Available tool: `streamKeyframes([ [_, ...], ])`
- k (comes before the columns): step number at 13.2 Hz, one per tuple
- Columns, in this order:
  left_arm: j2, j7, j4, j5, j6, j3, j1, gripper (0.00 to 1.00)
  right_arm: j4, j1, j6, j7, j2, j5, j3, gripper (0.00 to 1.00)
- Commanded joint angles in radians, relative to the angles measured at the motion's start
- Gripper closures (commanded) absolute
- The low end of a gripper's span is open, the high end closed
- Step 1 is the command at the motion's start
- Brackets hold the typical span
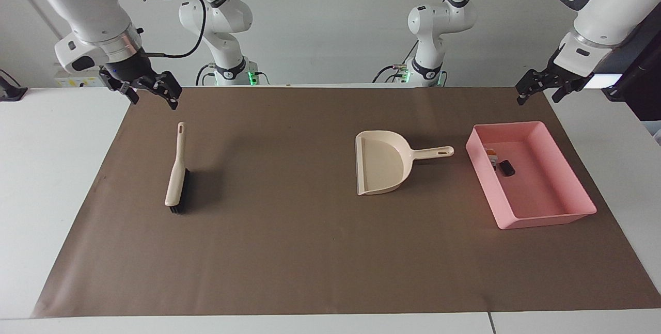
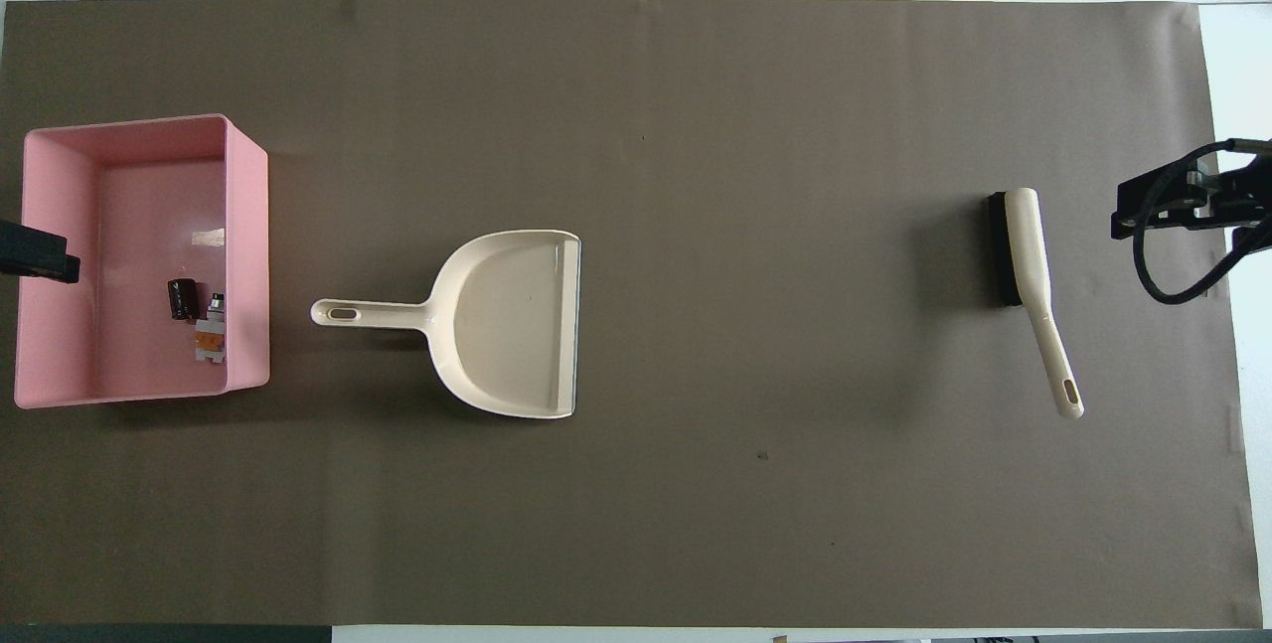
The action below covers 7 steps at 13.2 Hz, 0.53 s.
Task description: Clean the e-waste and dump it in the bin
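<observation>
dustpan (image 1: pixel 382 169) mid-mat, brush (image 1: pixel 176 174) aside, room between

Pink bin (image 1: pixel 578 179), beige dustpan (image 1: pixel 382 166), beige brush (image 1: pixel 175 176) with black bristles — all on a plain brown mat (image 1: pixel 289 251).

I work at a white table (image 1: pixel 57 179) covered by a brown mat (image 1: pixel 289 241), with a plain pale wall (image 1: pixel 330 19) behind me.

From overhead I see only a tip of the left pincer (image 2: pixel 40 255); the right pincer (image 2: pixel 1188 201) is cut off too.
</observation>
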Motion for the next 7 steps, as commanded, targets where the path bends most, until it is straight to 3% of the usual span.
streamKeyframes([
  [1, 0.026, -0.01, 0.029, -0.012, -0.008, 0.004, -0.006, 0.02, -0.029, -0.013, 0.013, 0.009, -0.025, 0.017, 0.003, 0.0],
  [7, 0.014, -0.013, 0.003, -0.009, -0.028, 0.004, -0.011, 0.02, -0.031, -0.013, 0.013, 0.011, -0.025, 0.017, 0.003, 0.0],
])
